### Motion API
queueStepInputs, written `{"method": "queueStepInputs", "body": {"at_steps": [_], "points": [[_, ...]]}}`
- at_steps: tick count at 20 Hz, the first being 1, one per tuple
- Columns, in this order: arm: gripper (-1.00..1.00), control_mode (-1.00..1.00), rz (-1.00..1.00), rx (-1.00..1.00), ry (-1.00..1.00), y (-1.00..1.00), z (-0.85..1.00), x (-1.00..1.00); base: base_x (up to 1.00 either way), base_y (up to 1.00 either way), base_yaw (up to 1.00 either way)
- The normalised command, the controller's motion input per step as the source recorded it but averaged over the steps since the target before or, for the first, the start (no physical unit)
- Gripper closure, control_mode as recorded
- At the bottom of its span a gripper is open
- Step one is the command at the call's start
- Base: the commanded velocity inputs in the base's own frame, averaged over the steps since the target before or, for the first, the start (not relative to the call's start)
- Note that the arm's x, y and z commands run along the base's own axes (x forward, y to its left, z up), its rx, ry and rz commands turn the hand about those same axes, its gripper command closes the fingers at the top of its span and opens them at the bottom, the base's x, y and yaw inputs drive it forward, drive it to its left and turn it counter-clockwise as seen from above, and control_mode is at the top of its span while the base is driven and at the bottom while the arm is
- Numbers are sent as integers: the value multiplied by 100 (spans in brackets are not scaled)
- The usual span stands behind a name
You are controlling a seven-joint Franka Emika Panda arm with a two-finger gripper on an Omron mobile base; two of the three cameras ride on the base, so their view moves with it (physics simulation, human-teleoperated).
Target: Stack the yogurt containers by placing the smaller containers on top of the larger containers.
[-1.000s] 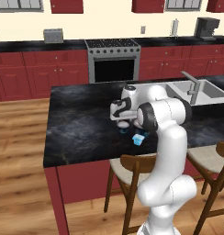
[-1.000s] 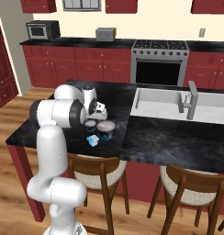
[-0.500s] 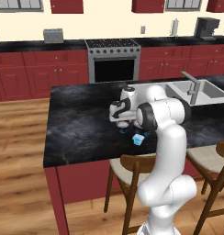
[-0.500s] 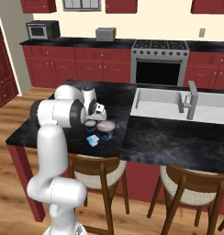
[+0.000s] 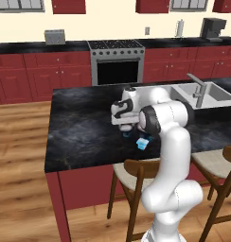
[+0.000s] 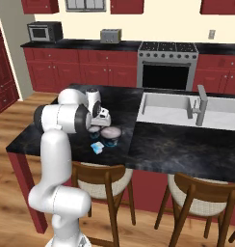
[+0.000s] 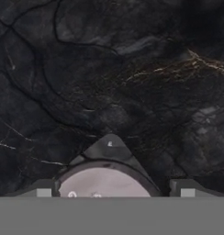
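On the black marble island counter (image 6: 52, 130), going left to right in my right base view: my gripper (image 6: 94, 129) hangs jaws spread directly over the narrower pale-lidded round cup (image 7: 103, 182), the widest pale-lidded, dark blue cup (image 6: 110, 135) just beside, the tiny light-blue squarish cup (image 6: 97, 147) in front.

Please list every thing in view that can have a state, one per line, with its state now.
gripper: open, fingers either side of a round cup's lid
narrower round cup: upright on counter, lid on, under the hand
widest round cup: upright, lid on, nothing stacked on it
tiny light-blue cup: on counter, not stacked
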Motion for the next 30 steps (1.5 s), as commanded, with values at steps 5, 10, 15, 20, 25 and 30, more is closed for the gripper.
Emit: {"method": "queueStepInputs", "body": {"at_steps": [5, 10, 15, 20, 25, 30], "points": [[-100, -100, 0, 0, 21, 23, -22, -16, 0, 0, 0], [-100, -100, 0, 1, 25, 22, -23, -19, 0, 0, 0], [-100, -100, 0, 0, 16, 14, -24, -1, 0, 0, 0], [100, -100, 0, 0, 12, 15, -24, 0, 0, 0, 0], [100, -100, 0, 0, 3, 4, -6, 0, 0, 0, 0], [100, -100, 0, 0, 0, 0, 0, 0, 0, 0, 0]]}}
